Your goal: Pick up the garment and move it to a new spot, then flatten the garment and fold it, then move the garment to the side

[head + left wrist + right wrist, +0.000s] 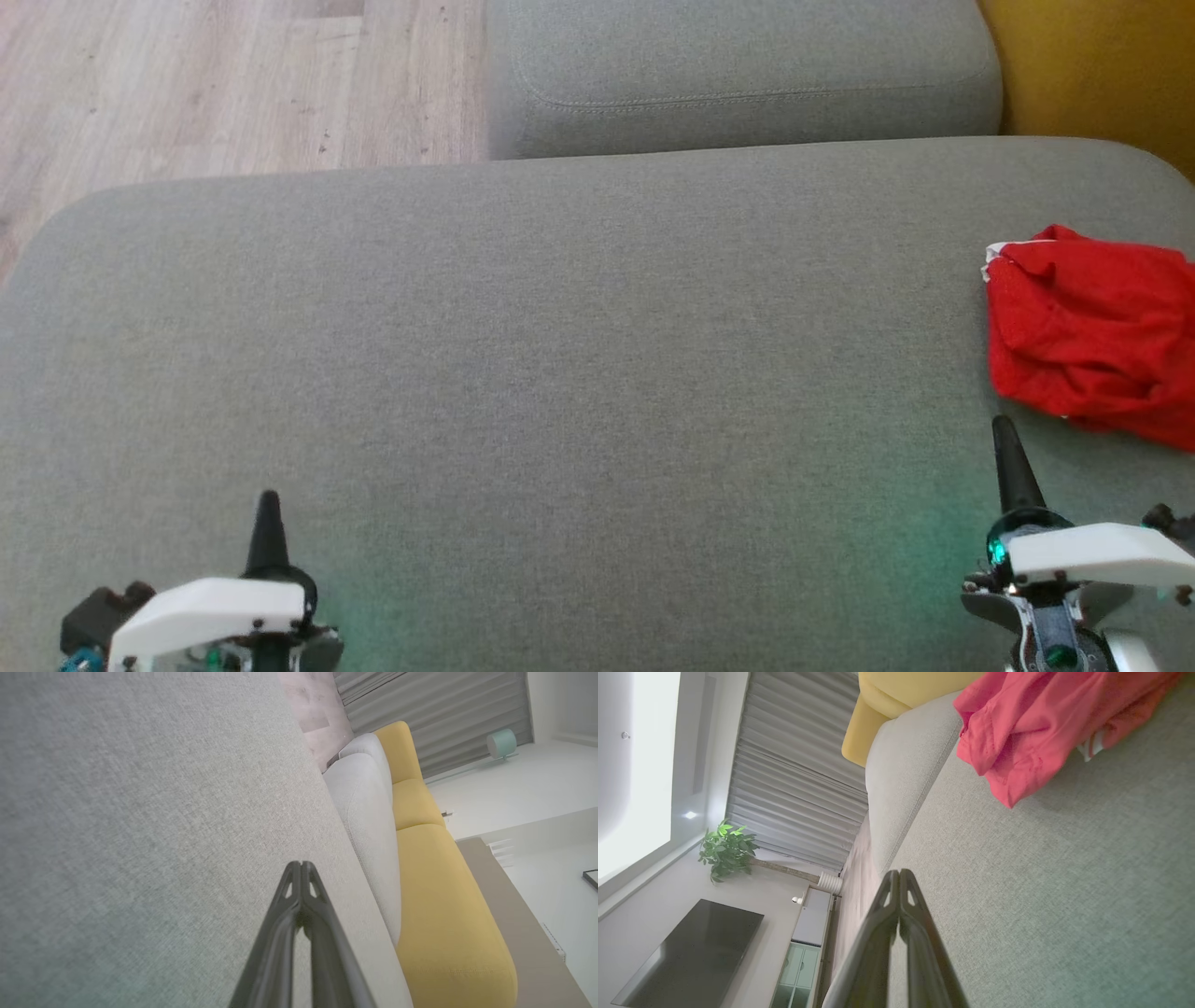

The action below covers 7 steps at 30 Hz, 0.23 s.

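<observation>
A wide grey cushion [560, 327] lies before the robot, its fabric bare across the middle. Past the cushion's far edge sits a small cushion [738, 75] of the same grey. Pale wood floor [187, 84] shows off the cushion's far left corner, and a yellow sofa [1102, 65] off its far right corner.

The garment [1092, 336] is red and crumpled, with a scrap of white at one corner. It lies on the cushion at its right edge, about halfway between near and far sides, and the head view cuts off part of it.

The left gripper [269, 509] is over the cushion's near left part, well apart from the garment. In the left wrist view its two dark fingers lie pressed together, tips meeting, with nothing between them.

The right gripper [1006, 448] is over the cushion's near right part, its tip just short of the garment's near edge and not touching it. In the right wrist view its fingers are likewise closed against each other and empty, and the garment lies ahead of the tips, off to one side.

A faint green tint falls on the cushion beside each gripper.

In the right wrist view, beyond the cushion, there are a grey curtain [798, 779], a green plant [726, 849] and a dark screen [691, 947].
</observation>
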Tool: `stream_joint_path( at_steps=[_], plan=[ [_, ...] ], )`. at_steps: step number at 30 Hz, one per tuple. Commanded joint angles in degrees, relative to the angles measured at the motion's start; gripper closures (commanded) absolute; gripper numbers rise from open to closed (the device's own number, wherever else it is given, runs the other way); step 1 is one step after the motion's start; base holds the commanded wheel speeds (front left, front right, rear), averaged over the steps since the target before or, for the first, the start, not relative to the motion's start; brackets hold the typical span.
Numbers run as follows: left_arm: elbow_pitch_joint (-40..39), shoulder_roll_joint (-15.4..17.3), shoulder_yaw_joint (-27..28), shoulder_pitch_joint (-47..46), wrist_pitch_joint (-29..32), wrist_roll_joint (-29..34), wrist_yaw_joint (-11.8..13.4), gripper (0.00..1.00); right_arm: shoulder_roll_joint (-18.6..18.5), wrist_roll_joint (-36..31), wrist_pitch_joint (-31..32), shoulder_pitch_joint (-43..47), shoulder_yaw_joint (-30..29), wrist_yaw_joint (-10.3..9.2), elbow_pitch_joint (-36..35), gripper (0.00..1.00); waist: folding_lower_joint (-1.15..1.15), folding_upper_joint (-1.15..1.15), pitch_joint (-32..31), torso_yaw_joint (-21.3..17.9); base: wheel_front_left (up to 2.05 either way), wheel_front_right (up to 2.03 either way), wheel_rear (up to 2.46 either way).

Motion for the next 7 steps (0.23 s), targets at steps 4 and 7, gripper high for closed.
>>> stream_joint_path(
  at_steps=[4, 7],
  plan=[
    [-1.4, -0.3, 3.2, -3.6, 0.8, -2.1, -1.3, 1.0, -1.2, 3.5, 0.3, -3.4, 0.3, -0.03, -1.6, 1.0, 0.0, 0.0, 0.0, -0.1, 0.0, 0.0, 0.0],
    [-1.3, -0.6, 4.1, -3.9, 1.3, -3.3, -1.9, 1.0, -1.2, 5.6, 0.5, -3.7, 0.1, -0.03, -1.5, 1.0, 0.0, 0.0, 0.0, -0.1, 0.0, 0.0, 0.0]
  ],
)
